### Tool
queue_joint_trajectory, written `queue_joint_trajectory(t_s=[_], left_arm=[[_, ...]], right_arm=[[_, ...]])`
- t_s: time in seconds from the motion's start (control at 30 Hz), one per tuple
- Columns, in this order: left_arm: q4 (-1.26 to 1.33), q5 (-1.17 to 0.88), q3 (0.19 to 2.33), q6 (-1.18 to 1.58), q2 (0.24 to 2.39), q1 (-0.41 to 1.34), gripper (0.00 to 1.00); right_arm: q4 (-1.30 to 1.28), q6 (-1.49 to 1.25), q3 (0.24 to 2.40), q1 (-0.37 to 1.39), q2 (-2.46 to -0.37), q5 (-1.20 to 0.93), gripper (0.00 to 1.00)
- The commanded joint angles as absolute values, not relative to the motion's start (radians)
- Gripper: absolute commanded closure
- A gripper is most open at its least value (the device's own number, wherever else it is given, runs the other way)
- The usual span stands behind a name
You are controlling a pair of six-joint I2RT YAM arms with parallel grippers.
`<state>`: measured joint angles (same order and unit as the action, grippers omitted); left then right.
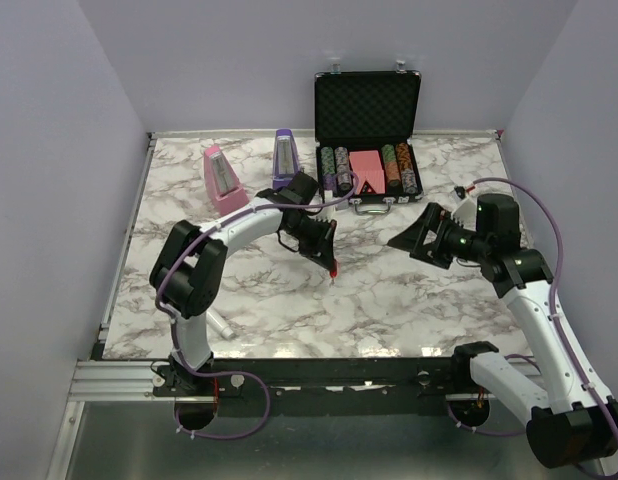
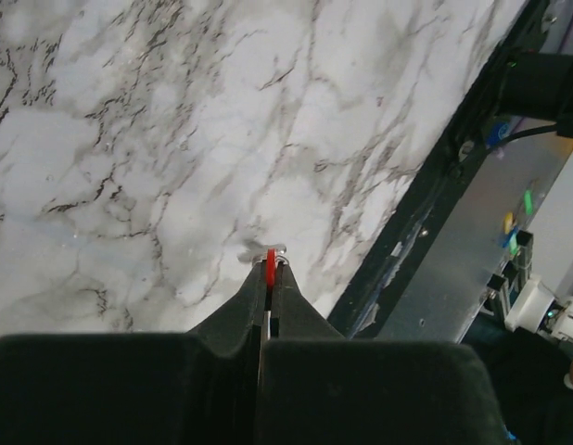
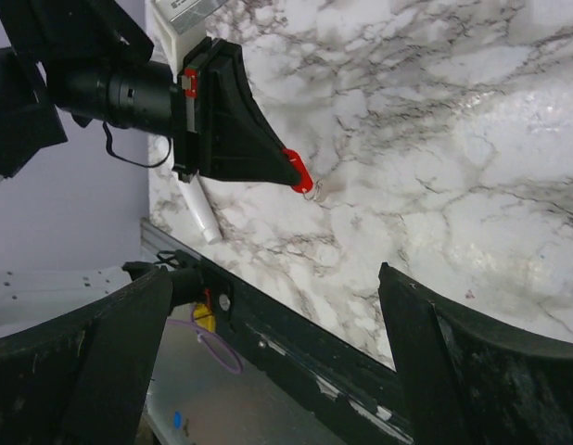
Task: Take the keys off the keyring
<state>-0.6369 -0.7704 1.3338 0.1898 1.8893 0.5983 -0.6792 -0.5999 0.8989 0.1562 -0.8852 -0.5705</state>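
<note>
Keyring | pinched in shut left end effector, centre frame, long axis along the jaws | keys hang off its tip | right end effector wide open, empty, facing in from right

Keyring: small bright red tag, seen edge-on, was pinched between the closed tips of the left gripper, low over the marble tabletop, centre-left. Contact with the tabletop unclear. Its thin wire ring hung off the free end. Keys: only a tiny silvery bit showed at the tag's tip, too small to count.
</note>
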Motion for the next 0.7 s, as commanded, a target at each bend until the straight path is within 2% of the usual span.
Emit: queue_joint_trajectory(t_s=[0.0, 0.27, 0.67], left_arm=[[-0.672, -0.770, 1.393, 0.316, 1.795, 0.607, 1.00], [-0.778, -0.752, 1.537, 0.414, 1.674, 0.609, 1.00], [-0.968, -0.805, 1.923, 0.411, 1.591, 0.621, 1.00]], right_arm=[[-0.490, -0.716, 0.942, 0.163, -0.910, -0.673, 0.00], [-0.108, -0.946, 0.910, 0.161, -0.936, -0.791, 0.00], [0.780, -1.477, 0.900, 0.161, -1.086, -0.951, 0.00]])
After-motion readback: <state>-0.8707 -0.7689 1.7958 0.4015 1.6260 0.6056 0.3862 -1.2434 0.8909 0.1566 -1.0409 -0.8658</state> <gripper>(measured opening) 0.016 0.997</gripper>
